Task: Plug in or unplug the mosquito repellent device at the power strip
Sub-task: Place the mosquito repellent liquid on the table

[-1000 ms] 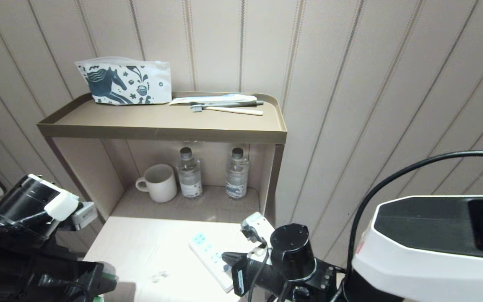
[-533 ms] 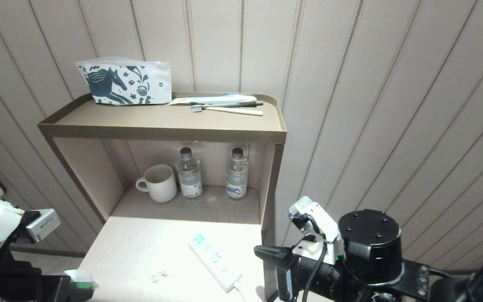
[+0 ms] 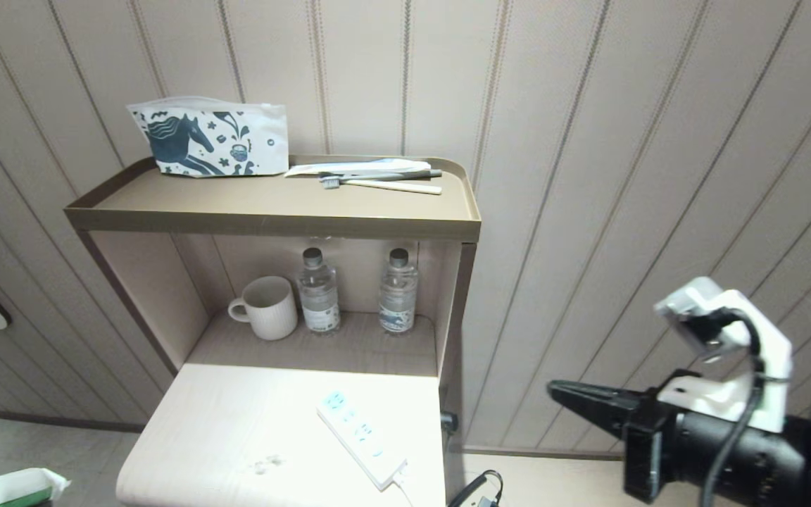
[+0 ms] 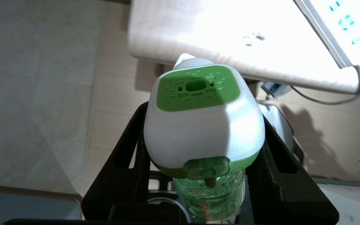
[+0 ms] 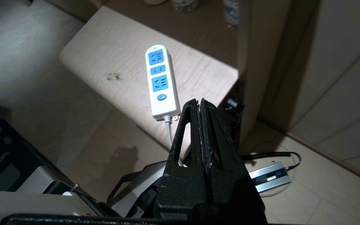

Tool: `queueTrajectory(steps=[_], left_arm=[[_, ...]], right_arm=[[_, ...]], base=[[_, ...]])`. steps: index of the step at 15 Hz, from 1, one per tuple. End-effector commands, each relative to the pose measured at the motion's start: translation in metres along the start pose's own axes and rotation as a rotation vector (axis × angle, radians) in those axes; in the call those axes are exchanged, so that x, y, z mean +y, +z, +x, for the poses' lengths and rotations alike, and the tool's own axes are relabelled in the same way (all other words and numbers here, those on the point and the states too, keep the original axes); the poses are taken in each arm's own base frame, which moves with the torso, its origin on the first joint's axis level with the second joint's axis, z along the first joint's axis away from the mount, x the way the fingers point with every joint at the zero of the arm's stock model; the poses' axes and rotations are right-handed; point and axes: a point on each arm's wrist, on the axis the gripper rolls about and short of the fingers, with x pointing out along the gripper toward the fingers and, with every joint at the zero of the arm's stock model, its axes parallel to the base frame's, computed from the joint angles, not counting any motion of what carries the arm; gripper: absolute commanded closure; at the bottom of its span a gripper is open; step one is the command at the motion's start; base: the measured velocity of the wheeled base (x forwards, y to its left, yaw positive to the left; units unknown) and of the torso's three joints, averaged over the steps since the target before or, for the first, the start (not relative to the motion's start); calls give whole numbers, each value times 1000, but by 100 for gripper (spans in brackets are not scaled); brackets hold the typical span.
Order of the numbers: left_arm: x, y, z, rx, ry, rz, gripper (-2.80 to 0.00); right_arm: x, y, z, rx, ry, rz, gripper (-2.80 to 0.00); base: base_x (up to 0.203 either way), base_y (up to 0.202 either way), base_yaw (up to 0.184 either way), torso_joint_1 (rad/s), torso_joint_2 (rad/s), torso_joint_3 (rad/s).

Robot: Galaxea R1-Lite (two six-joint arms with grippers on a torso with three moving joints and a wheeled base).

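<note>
The mosquito repellent device (image 4: 198,87), a white cap with a green centre on a green bottle, sits between my left gripper's (image 4: 202,125) black fingers, which are shut on its cap. It hangs over the floor, left of and below the table's front edge, and shows at the head view's bottom left corner (image 3: 8,487). The power strip (image 3: 362,440) lies slantwise on the pale table (image 3: 236,422) with all its sockets bare, and shows in the right wrist view (image 5: 161,82). My right gripper (image 3: 553,389) is shut on nothing, out to the right of the table.
The shelf unit behind the table holds a mug (image 3: 267,307) and two water bottles (image 3: 319,290). On its top tray (image 3: 272,204) lie a printed pouch and toothbrushes. A grey power adapter (image 5: 269,176) and cables lie on the floor by the table's right side.
Both arms have drawn back from the table. The left arm has moved off to the left with the device, and the right gripper has swung off to the right, away from the strip.
</note>
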Motion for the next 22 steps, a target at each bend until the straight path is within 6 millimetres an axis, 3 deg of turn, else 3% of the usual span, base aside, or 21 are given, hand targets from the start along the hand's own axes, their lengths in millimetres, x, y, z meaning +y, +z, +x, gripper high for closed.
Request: queueTrajectory(steps=[1, 5, 7, 8, 10, 12, 15, 19, 22], left_arm=[[19, -25, -28, -155, -12, -51, 0], [33, -41, -39, -349, 77, -128, 0], [35, -40, -45, -468, 87, -158, 0], [35, -40, -45, -478, 88, -141, 0], [34, -40, -42, -469, 89, -126, 0], [35, -45, -37, -451, 114, -118, 0], [36, -52, -32, -399, 271, -129, 0], [35, -62, -33, -411, 437, -227, 0], [37, -86, -24, -469, 466, -197, 0]], right_arm=[[-8, 14, -74, -157, -57, 7, 0], [-19, -5, -181, -272, -419, 18, 0], [-7, -28, -216, -350, -656, 23, 0], [-1, -39, -223, -369, -738, 17, 0], [-4, -55, -216, -316, -781, 19, 0], [-12, -64, -198, -313, -710, -17, 0], [-26, -82, -171, -344, -715, -125, 0], [-33, -95, -161, -337, -749, -153, 0], [-40, -110, -151, -350, -771, -152, 0]], base=[[0, 0, 0, 0, 0, 0], [0, 0, 0, 0, 0, 0], [0, 0, 0, 0, 0, 0], [0, 0, 0, 0, 0, 0], [0, 0, 0, 0, 0, 0], [0, 0, 0, 0, 0, 0], [0, 0, 0, 0, 0, 0], [0, 0, 0, 0, 0, 0], [0, 0, 0, 0, 0, 0]])
